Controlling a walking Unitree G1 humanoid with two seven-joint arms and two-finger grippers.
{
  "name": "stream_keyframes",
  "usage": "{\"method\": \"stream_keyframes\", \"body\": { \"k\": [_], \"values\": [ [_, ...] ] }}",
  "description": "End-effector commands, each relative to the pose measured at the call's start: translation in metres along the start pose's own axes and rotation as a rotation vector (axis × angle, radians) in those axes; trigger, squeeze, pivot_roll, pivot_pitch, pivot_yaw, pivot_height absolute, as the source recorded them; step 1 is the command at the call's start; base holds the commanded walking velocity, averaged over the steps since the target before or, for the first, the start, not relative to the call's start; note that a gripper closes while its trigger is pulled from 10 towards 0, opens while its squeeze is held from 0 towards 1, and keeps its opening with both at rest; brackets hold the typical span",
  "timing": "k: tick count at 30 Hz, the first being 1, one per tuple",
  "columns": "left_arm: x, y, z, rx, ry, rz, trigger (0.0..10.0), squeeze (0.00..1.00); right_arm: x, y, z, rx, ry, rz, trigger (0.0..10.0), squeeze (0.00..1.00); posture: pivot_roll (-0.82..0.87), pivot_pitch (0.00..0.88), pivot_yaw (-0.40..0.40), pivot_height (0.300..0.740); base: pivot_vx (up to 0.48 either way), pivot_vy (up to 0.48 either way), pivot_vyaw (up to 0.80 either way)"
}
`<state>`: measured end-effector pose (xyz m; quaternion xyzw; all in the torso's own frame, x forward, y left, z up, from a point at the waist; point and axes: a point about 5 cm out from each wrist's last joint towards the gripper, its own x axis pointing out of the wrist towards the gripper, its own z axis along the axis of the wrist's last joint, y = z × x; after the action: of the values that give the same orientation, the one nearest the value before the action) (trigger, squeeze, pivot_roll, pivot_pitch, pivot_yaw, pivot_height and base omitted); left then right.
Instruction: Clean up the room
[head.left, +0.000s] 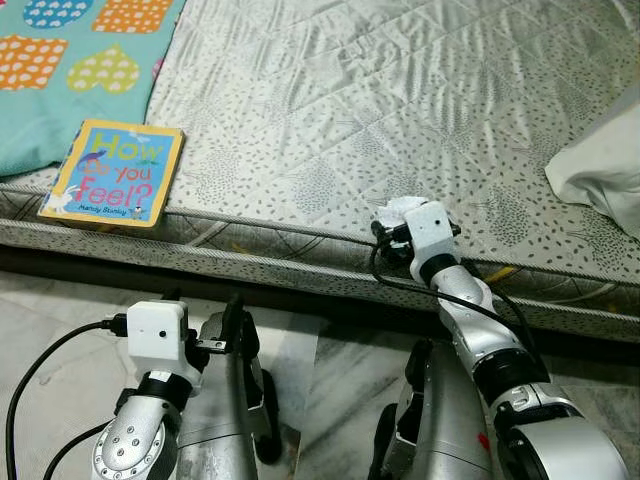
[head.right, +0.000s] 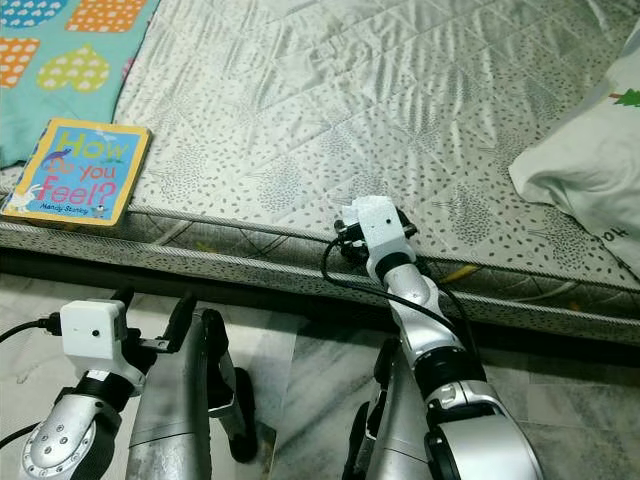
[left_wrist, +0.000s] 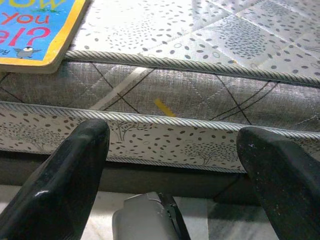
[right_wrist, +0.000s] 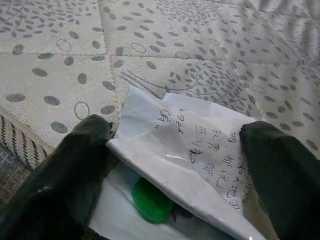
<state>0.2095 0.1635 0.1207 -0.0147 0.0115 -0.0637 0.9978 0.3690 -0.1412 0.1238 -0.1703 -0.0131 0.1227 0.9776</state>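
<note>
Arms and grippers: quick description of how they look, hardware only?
Both arms are silver metal with black joint bands. Each wrist carries a white boxy camera module fed by a black cable. Left gripper and right gripper each have two long, glossy black fingers. A small red mark sits on the right leg.
</note>
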Motion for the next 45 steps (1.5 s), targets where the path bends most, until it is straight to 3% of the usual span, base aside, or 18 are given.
{"method": "stream_keyframes", "body": {
  "k": [1, 19, 22, 27, 39, 45],
  "values": [
    [-0.004, 0.001, -0.003, 0.002, 0.026, -0.001, 10.0, 0.00, -0.006, 0.002, -0.017, -0.034, 0.078, 0.011, 0.0, 0.00, 0.23, 0.363, -0.012, 0.528, 0.000, 0.000, 0.00],
    [0.010, 0.001, -0.002, -0.014, 0.000, -0.018, 10.0, 0.00, -0.006, -0.011, -0.030, -0.047, 0.183, -0.046, 0.0, 0.00, 0.20, 0.304, -0.024, 0.528, 0.000, 0.000, 0.00],
    [0.012, -0.008, -0.004, -0.073, -0.008, -0.097, 10.0, 0.00, -0.005, -0.015, -0.029, -0.045, 0.189, -0.056, 0.0, 0.00, 0.18, 0.285, -0.027, 0.528, 0.000, 0.000, 0.00],
    [0.018, -0.015, -0.007, -0.080, -0.006, -0.129, 10.0, 0.00, -0.006, -0.019, -0.030, -0.043, 0.201, -0.064, 0.0, 0.00, 0.16, 0.265, -0.034, 0.528, 0.000, 0.000, 0.00],
    [0.025, -0.017, -0.007, -0.087, -0.020, -0.132, 10.0, 0.00, -0.004, -0.024, -0.028, -0.034, 0.205, -0.064, 0.0, 0.00, 0.15, 0.251, -0.040, 0.528, 0.000, 0.000, 0.00],
    [0.027, -0.010, -0.013, -0.089, -0.031, -0.076, 10.0, 0.00, -0.005, -0.017, -0.030, 0.026, 0.203, -0.053, 0.0, 0.00, 0.14, 0.207, -0.039, 0.528, 0.000, 0.000, 0.00]
  ]
}}
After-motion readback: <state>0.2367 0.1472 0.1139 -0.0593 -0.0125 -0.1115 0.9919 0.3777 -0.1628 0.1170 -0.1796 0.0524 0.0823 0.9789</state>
